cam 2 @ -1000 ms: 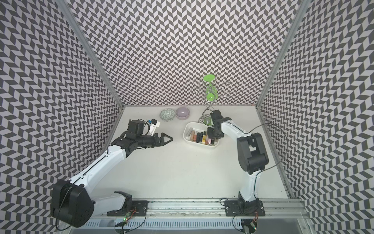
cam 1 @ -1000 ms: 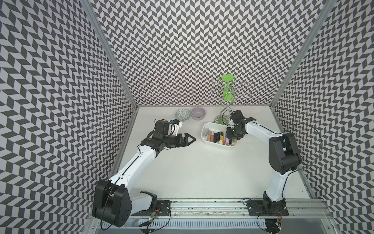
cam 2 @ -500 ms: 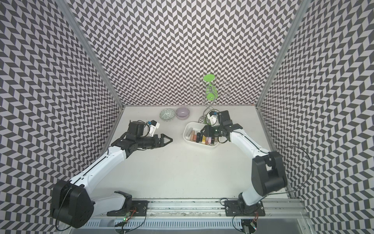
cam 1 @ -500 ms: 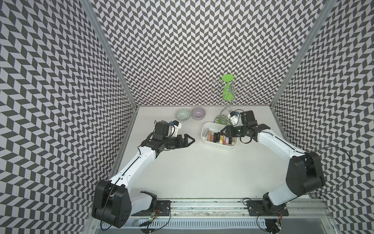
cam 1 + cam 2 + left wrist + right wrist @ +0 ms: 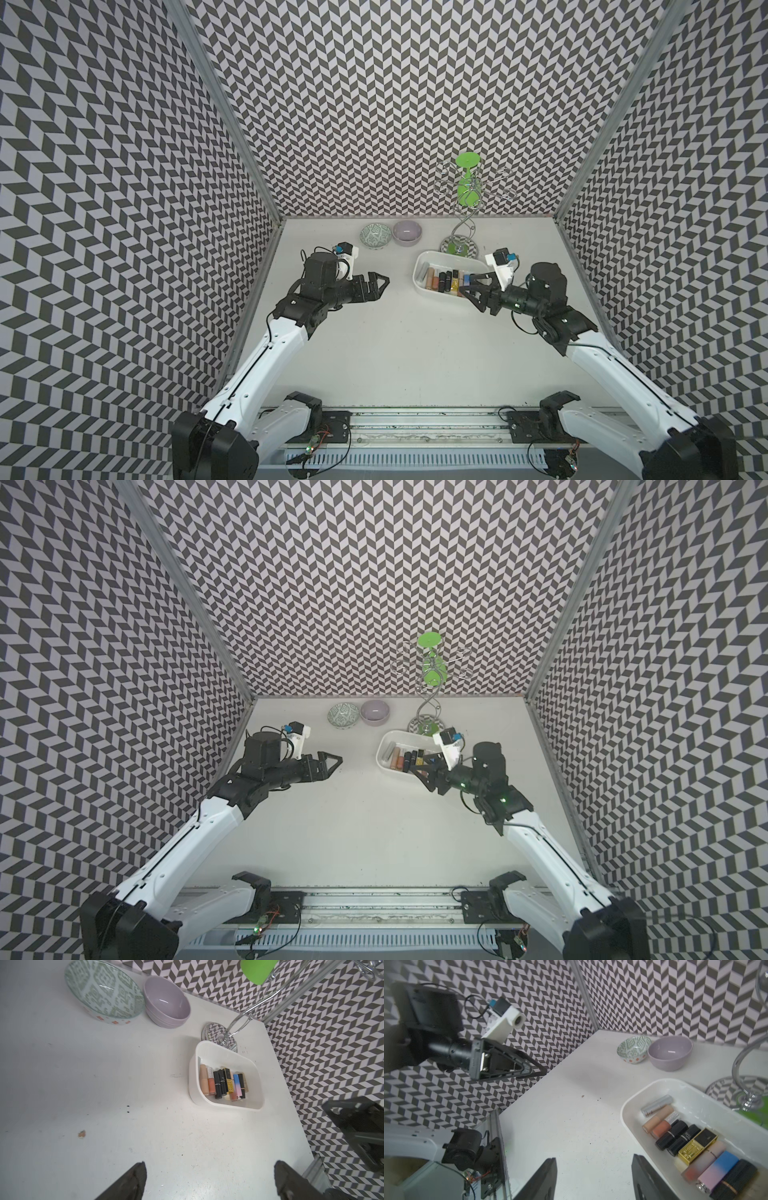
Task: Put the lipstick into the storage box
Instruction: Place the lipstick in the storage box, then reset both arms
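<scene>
**Task item.** The lipsticks point(image 5: 223, 1084) lie inside the storage box point(image 5: 228, 1057), flat and side by side in one row. They are packed toward the long wall nearer the robot, which leaves a strip of bare floor along the far wall. No lipstick shows loose on the surface point(image 5: 415, 353) in any view. The flat, parallel lay suits a shallow tub, since the tubes cannot roll far and none props on the rim.

**Right hand.** The right hand point(image 5: 593, 1159) is released. Its wrist view shows the two fingers apart with only bare surface between them, and nothing is gripped. In both top views it sits at the box's near corner on that arm's own side, raised and pointing across the box. Judgement: parted fingers next to a filled row fit the letting-go step of the task — the load appears delivered rather than carried.

**Left hand.** The left hand point(image 5: 380, 287) is spread wide and empty, above bare surface and well apart from the box, with its fingers aimed toward it. Judgement: it is parked clear so the right arm has the box to itself.

**Surroundings.** The green-patterned bowl point(image 5: 375, 236) and the lilac bowl point(image 5: 407, 230) stand touching or nearly so at the back wall, clear of the work. The wire stand point(image 5: 467, 195) has its foot just behind the box's far wall — the one obstacle close to the right arm's way out.

**Status.** Judged complete or nearly so.
</scene>
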{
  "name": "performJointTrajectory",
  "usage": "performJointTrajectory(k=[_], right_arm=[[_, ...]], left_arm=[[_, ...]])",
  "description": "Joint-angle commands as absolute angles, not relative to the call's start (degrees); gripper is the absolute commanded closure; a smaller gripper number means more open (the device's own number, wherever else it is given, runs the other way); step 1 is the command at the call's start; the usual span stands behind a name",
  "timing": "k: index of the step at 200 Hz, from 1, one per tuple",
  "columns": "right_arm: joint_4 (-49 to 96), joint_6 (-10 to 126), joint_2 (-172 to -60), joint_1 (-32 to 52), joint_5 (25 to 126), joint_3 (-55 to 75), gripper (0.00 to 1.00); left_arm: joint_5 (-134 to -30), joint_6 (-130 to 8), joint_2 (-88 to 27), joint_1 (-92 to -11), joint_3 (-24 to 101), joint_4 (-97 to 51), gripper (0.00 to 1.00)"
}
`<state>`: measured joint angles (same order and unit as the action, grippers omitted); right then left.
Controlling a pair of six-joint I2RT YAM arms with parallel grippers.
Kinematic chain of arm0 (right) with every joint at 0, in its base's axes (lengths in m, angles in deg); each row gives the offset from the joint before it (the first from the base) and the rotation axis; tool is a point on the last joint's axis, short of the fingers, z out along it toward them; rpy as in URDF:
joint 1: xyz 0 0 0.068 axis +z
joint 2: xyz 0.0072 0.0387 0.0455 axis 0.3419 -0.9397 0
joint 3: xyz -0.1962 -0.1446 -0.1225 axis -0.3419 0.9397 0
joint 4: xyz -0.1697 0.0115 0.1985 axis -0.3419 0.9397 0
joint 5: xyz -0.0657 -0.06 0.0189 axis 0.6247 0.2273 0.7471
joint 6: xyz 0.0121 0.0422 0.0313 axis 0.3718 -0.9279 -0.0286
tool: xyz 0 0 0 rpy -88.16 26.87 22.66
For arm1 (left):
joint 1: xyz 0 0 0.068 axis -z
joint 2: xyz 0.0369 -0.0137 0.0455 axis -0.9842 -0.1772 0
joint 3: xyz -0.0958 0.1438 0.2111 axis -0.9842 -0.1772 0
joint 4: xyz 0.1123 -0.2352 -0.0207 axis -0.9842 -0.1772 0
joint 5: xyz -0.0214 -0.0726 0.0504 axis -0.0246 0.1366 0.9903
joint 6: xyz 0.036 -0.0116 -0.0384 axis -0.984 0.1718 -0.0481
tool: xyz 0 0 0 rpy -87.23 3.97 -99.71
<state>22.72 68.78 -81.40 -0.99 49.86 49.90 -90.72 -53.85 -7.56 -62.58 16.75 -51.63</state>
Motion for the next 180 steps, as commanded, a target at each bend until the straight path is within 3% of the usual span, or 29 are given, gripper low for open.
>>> performJointTrajectory(k=[1,47,85,107,140,180], right_arm=[[9.35,71.53,-75.73,-0.63,51.93,54.83,0.26],[7.79,72.35,-70.56,-0.65,57.21,59.26,0.21],[11.27,71.12,-68.41,-0.66,67.84,60.21,0.21],[12.19,72.74,-66.66,-0.69,74.61,61.63,0.15],[9.68,74.57,-64.31,-1.31,86.61,65.88,0.06],[-2.57,76.65,-69.05,-4.34,92.39,72.28,0.04]], left_arm=[[-81.03,-55.16,-5.19,-62.97,16.46,-53.70,0.01],[-69.12,-57.15,5.07,-61.05,6.44,-44.30,0.01],[-58.78,-61.57,22.55,-57.11,-11.55,-24.94,0.01],[-54.87,-60.94,31.18,-57.10,-17.33,-22.98,0.01],[-55.82,-61.55,33.77,-57.10,-19.42,-26.44,0.01],[-55.28,-63.82,32.99,-57.08,-19.99,-25.35,0.01]])
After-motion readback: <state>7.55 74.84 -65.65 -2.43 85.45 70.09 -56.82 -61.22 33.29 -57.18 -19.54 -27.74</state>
